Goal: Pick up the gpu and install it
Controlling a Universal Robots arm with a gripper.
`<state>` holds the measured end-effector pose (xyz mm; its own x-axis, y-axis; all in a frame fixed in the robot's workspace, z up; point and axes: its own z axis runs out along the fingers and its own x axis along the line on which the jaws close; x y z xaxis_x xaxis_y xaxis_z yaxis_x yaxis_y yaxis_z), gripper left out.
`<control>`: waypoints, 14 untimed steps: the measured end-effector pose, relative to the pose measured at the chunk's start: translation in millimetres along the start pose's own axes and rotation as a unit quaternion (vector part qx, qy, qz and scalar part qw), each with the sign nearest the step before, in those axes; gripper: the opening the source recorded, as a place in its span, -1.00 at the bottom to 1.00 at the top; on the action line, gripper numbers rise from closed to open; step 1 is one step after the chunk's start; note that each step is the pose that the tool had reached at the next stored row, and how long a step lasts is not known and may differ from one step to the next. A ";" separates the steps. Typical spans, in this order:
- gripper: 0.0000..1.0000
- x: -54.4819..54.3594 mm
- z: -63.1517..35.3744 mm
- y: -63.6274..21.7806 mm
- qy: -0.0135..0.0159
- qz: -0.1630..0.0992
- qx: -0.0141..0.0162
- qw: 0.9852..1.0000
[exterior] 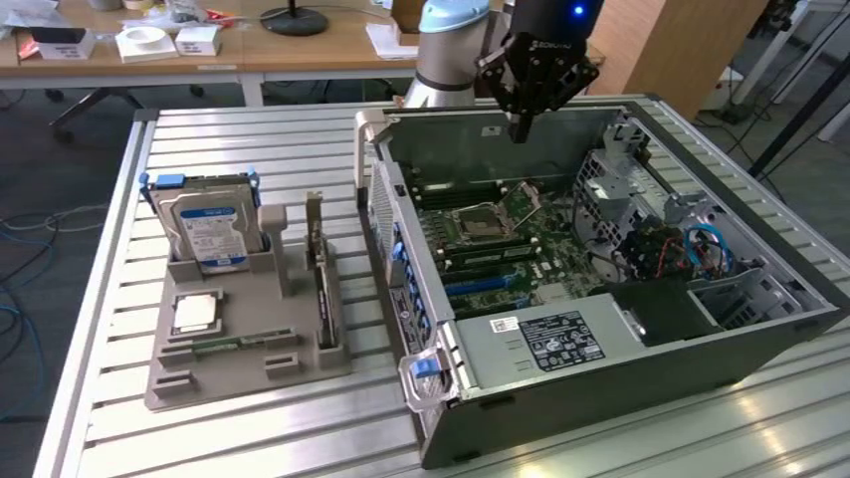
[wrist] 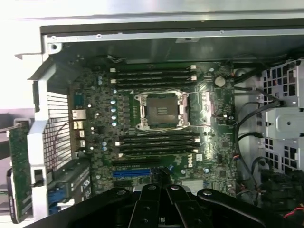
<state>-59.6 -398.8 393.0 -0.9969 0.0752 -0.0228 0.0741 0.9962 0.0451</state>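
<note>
Hovering claw (exterior: 523,127) above open case (exterior: 664,370), gpu (exterior: 322,289) outside in holder (exterior: 246,376).

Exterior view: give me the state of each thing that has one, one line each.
Case: lying on its side, panel off, open.
Gpu: on edge in the holder, not installed.
Hard drive: upright in the holder.
Socket: bare, no cooler on it.
Gripper: above the open case, carrying nothing.
</note>
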 end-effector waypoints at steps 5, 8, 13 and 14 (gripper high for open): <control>-0.80 -1.2 0.1 0.1 0.000 0.000 0.000 1.000; -0.80 8.7 0.1 -0.7 0.000 0.000 0.000 1.000; -0.80 12.9 5.6 -2.8 0.000 0.000 0.000 1.000; -0.80 12.9 7.3 -3.7 0.000 0.000 0.000 1.000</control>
<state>-72.5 -401.3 385.2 -0.9969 0.0752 -0.0228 0.0741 0.9962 0.0450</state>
